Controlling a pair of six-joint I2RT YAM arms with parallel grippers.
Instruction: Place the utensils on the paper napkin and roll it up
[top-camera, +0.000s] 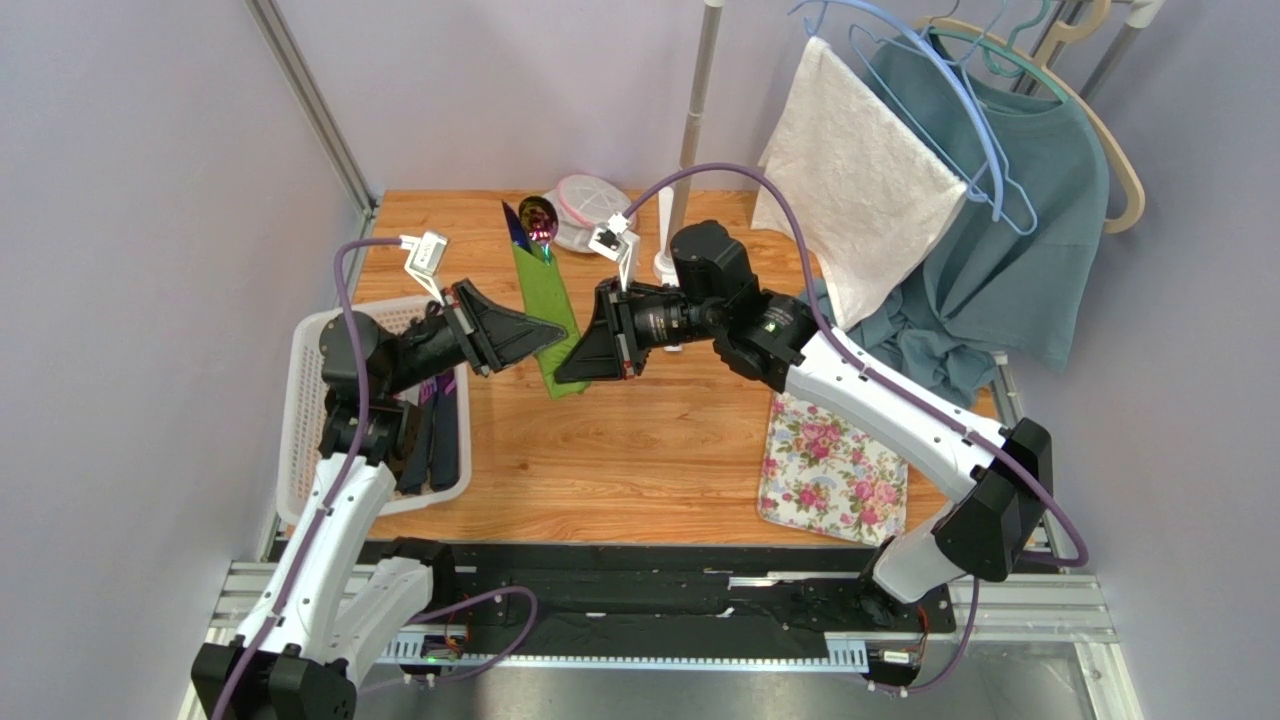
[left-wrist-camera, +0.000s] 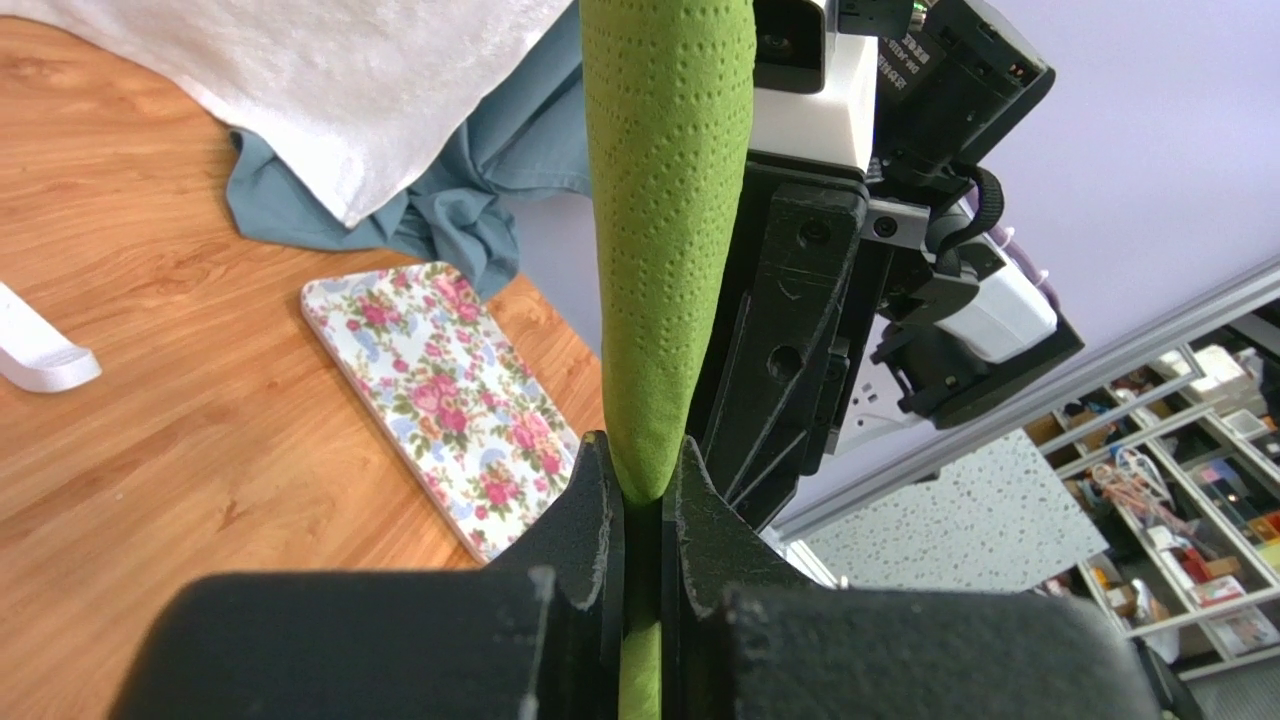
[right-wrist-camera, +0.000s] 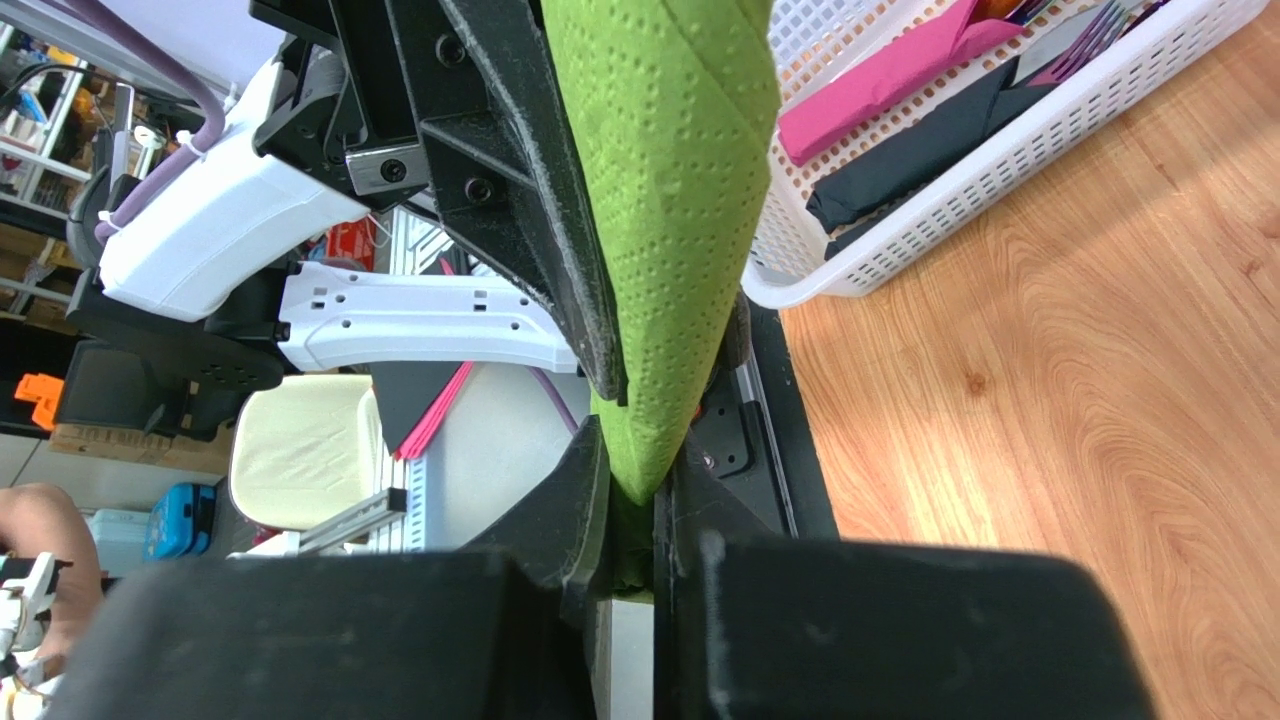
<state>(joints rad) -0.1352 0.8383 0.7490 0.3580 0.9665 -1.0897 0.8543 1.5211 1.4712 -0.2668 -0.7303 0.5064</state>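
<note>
The green paper napkin (top-camera: 544, 293) is rolled into a narrow tube held up above the table by both grippers. The utensils stick out of its far end: a blue-purple stick (top-camera: 516, 225) and a glossy reddish rounded head (top-camera: 538, 221). My left gripper (top-camera: 553, 336) comes in from the left, my right gripper (top-camera: 565, 365) from the right, and they meet at the roll's near end. In the left wrist view the left gripper (left-wrist-camera: 642, 495) is shut on the napkin roll (left-wrist-camera: 661, 225). The right wrist view shows the right gripper (right-wrist-camera: 636, 503) shut on the same roll (right-wrist-camera: 669, 195).
A white basket (top-camera: 308, 405) holding dark and pink napkins stands at the left edge. A floral mat (top-camera: 834, 465) lies at the front right. A white cloth (top-camera: 864, 165), a teal garment (top-camera: 1007, 255) and blue wire hangers (top-camera: 962, 105) hang at the back right, with a clear lidded container (top-camera: 589, 198) behind the roll.
</note>
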